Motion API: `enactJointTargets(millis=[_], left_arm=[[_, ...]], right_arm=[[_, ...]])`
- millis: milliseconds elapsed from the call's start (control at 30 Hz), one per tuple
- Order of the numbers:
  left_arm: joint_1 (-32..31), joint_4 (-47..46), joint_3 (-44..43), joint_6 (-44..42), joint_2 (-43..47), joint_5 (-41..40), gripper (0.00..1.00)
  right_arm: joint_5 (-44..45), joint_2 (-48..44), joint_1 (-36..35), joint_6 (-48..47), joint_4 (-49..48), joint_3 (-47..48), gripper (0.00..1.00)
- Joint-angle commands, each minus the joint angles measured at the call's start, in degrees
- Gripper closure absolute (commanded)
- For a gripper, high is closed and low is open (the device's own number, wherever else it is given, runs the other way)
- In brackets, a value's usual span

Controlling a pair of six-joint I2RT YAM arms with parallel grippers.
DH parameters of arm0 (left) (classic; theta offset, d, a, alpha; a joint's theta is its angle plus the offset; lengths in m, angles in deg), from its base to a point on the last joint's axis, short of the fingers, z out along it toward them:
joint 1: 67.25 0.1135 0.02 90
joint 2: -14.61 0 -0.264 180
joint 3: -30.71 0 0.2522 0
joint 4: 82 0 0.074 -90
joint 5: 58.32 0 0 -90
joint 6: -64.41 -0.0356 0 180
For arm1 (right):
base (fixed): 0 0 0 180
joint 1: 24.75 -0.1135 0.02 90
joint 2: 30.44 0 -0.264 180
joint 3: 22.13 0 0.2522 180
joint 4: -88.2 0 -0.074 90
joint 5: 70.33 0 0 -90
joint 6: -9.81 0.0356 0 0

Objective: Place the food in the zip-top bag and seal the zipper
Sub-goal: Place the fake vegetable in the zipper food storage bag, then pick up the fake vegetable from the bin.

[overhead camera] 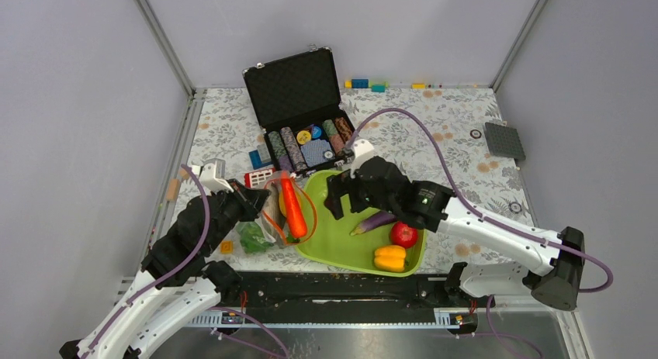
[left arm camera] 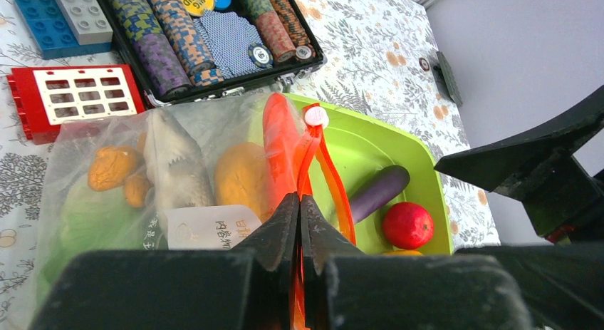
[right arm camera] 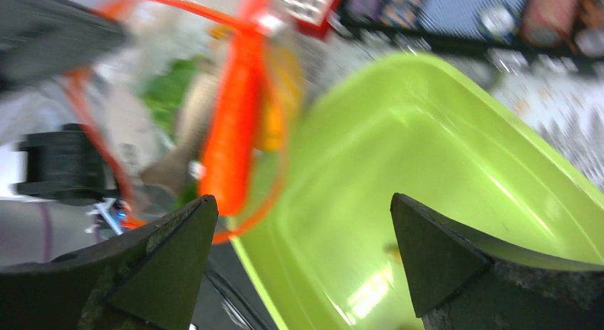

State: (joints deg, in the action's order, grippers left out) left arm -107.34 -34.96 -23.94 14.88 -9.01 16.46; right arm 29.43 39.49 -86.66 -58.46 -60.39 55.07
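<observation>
On my screens the left gripper (overhead camera: pixel 250 202) (left arm camera: pixel 299 202) has its jaws pressed together, pinching the zipper (overhead camera: pixel 312 212) (left arm camera: pixel 335 174) at the near side of the bag (overhead camera: pixel 268 215) (left arm camera: pixel 107 166). The bag lies on the table just left of the tray (overhead camera: pixel 334 239) (left arm camera: pixel 356 141), its mouth gaping towards the tray's left rim. I can see the carrot (overhead camera: pixel 291 208) (left arm camera: pixel 280 148) lying in that mouth, ringed by the zipper loop, with the fish (left arm camera: pixel 174 166) and lettuce (overhead camera: pixel 252 236) deeper in. The right gripper (overhead camera: pixel 335 200) (right arm camera: pixel 303 209) hangs over the tray's left half, jaws spread wide with nothing between them. The eggplant (overhead camera: pixel 376 222) (left arm camera: pixel 379 191), apple (overhead camera: pixel 403 234) (left arm camera: pixel 407 224) and peppers (overhead camera: pixel 390 257) sit in the tray. Behind it stands an open case (overhead camera: pixel 299 103) of chips (overhead camera: pixel 295 146)
</observation>
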Motion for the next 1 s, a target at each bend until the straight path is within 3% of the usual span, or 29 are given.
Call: enactJointTargets(millis=[0,200,400,633,967], left_arm=[[-0.07,-3.79,-0.95,-1.58,-0.03,-1.05,1.0],[-0.03,-3.92,-0.15,-2.97,-0.09,0.76,1.0],[-0.02,-4.6,0.27,-3.68,-0.99,2.12,1.0],[-0.02,-4.58,0.44,-4.16,-0.9,2.12,1.0],[-0.06,-4.71,1.33,-4.18,-0.5,1.1,1.0]], right_arm=[[0.45,-3.27,4.99,5.76,20.78,-3.84,0.0],[-2.65,-3.45,5.4,8.04,35.94,-6.97,0.0],[-4.67,-1.36,5.39,10.98,43.13,-8.02,0.0],[-7.59,1.48,5.4,15.13,39.31,-10.68,0.0],[0.09,3.49,5.4,22.21,36.06,-12.65,0.0]])
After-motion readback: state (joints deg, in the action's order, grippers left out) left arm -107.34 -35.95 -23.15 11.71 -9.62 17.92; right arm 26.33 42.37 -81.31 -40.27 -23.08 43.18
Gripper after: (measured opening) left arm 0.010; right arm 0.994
